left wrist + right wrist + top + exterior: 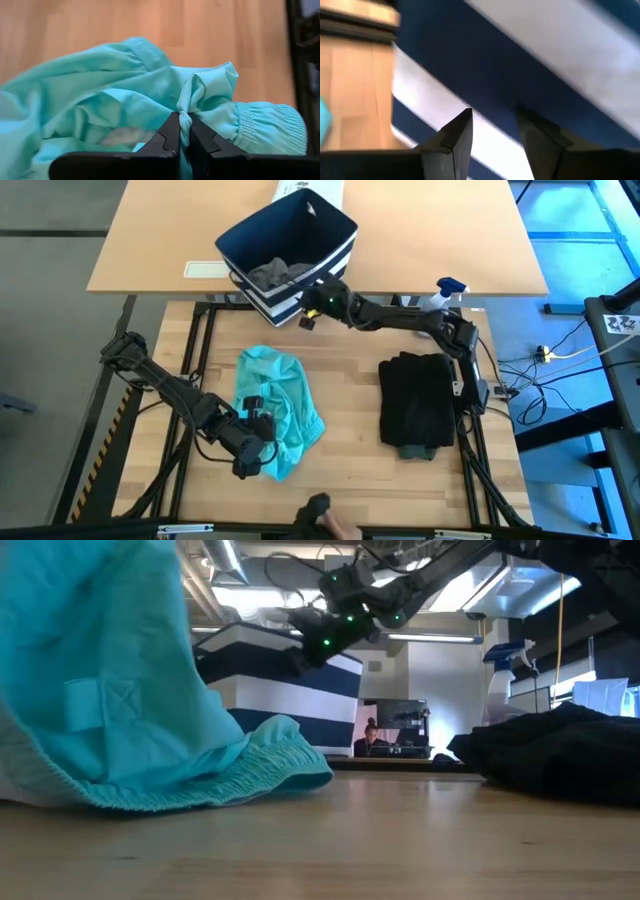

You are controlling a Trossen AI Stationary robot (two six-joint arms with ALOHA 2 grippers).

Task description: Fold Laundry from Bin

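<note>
A teal garment hangs from my left gripper, its lower part on the wooden table left of centre; it fills the low view's left. My left gripper is shut on it at its near left side. The navy striped bin stands tilted at the table's far edge, with grey cloth inside. My right gripper is open just before the bin's near side; in the right wrist view its fingers stand close before the striped wall. A folded black garment lies on the right. My left gripper pinches a bunched fold of the teal garment between its two fingers. The fold is gathered into a small knot of cloth right at the fingertips. The rest of the garment hangs down to the table.
A white printed box lies behind the bin on the far tabletop, and a white label lies left of it. A spray bottle stands at the far right. A dark thing shows at the near edge. Bare wood lies between the two garments.
</note>
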